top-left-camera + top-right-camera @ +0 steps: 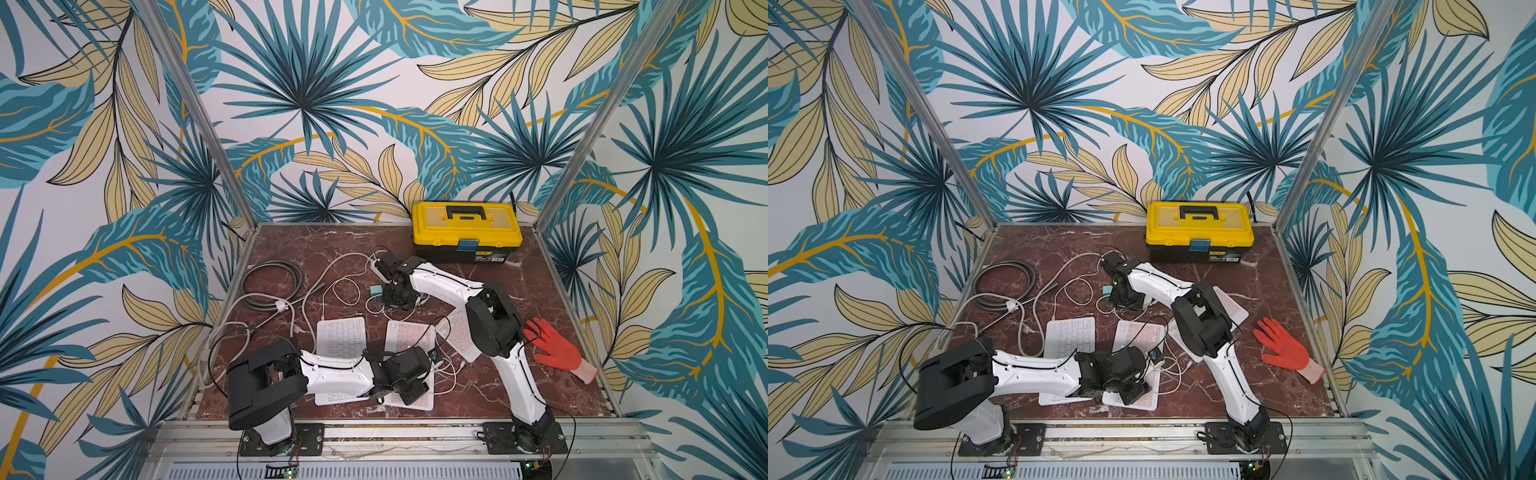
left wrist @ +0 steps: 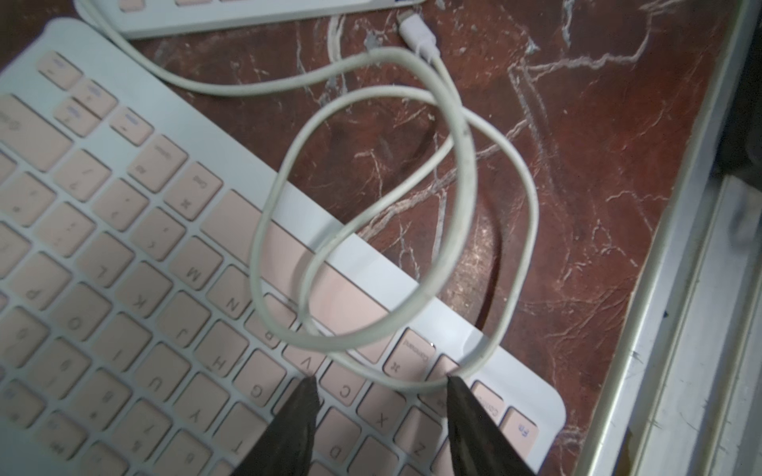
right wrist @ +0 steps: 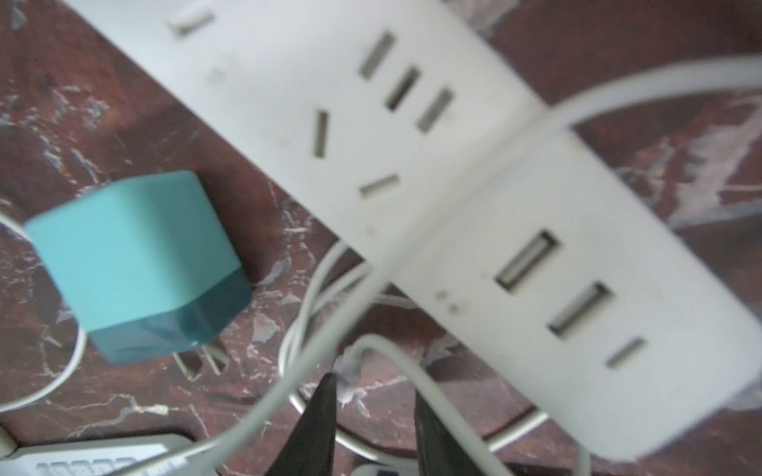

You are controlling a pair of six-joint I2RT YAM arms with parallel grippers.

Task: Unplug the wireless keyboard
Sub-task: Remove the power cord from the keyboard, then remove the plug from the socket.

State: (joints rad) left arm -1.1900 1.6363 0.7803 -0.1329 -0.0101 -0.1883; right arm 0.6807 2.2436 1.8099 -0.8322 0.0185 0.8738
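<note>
The left tool (image 2: 379,383), jaws apart and gripping nothing, hovers over the pink-keyed keyboard (image 2: 123,268) lying at the front of the marble counter (image 2: 577,165) with a white cable (image 2: 462,165) looped across it, while the right tool (image 3: 373,387), likewise parted, hangs above a white power strip (image 3: 453,185) beside a teal charger (image 3: 136,263).

That surface (image 1: 569,399) is dark red marble with white veins. The keyboard (image 2: 123,268) is white with pink keys, toolbox (image 1: 467,232) yellow over black with a blue latch, work glove (image 1: 555,351) orange with a white cuff, charger cube (image 3: 132,255) teal, power strip (image 3: 453,173) white, wallpaper (image 1: 303,104) all teal-and-tan leaves.
</note>
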